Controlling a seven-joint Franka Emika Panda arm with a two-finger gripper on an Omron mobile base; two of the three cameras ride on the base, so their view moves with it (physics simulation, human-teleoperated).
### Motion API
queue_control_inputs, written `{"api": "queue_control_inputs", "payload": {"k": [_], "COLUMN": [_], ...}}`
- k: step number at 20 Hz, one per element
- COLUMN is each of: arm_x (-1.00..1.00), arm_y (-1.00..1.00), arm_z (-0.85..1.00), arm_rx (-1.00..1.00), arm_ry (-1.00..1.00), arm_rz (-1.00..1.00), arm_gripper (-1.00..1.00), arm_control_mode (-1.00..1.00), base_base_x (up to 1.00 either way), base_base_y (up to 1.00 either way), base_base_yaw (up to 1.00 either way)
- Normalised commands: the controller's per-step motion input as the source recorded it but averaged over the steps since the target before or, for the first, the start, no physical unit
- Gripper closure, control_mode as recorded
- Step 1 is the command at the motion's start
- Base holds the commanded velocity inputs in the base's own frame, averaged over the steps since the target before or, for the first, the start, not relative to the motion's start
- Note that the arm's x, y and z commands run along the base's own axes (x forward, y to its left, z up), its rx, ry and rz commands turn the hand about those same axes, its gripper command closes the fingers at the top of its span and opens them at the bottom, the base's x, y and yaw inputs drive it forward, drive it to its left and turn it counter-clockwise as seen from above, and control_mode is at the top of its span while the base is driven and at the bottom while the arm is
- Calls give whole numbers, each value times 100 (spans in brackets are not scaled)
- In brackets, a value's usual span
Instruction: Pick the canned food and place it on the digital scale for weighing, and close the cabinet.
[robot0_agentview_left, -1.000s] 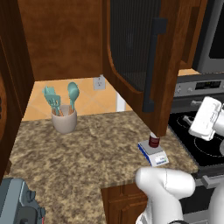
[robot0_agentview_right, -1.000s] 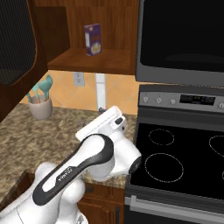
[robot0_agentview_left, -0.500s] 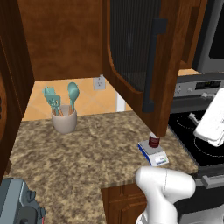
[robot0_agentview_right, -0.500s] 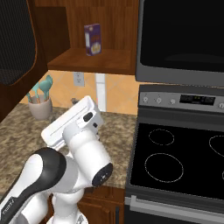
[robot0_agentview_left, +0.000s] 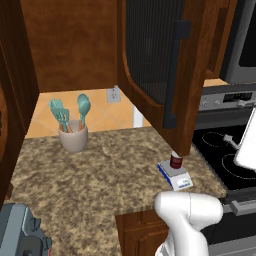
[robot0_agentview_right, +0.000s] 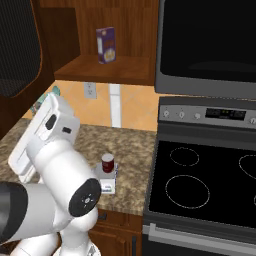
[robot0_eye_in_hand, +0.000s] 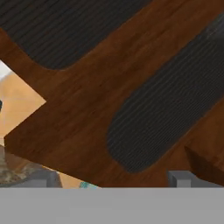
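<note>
Can (robot0_agentview_left: 175, 160) sits on scale (robot0_agentview_left: 175, 175) w/ cabinet door (robot0_agentview_left: 165, 70) open above it. From my hand cam the door panel (robot0_eye_in_hand: 131, 87) is at 12 o'clock. Gripper (robot0_eye_in_hand: 113, 179) tips apart, holding nothing. Risk: I push off-centre, arm clips can.

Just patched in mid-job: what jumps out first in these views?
The cabinet door hangs wide open over the counter, its ribbed panel close in front of the hand camera. Below its corner, the canned food already stands on the digital scale, near the stove. A purple box sits on the open shelf.
</note>
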Motion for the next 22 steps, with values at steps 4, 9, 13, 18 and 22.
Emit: {"api": "queue_control_inputs", "payload": {"k": [4,9,13,18,22], "arm_x": [-27,-13,-21,-95,5], "arm_y": [100,100,100,82,100], "arm_z": [0,-4,-10,-9,-78], "arm_rx": [-6,0,0,0,-3], "arm_ry": [-39,-42,-40,-21,-5], "arm_rz": [-20,-28,-34,-30,-31], "arm_gripper": [-100,-100,-100,-100,-100], "arm_control_mode": [-100,-100,-100,-100,-100], "base_base_x": [0,0,0,0,0], "base_base_y": [0,0,0,0,0], "base_base_yaw": [0,0,0,0,0]}}
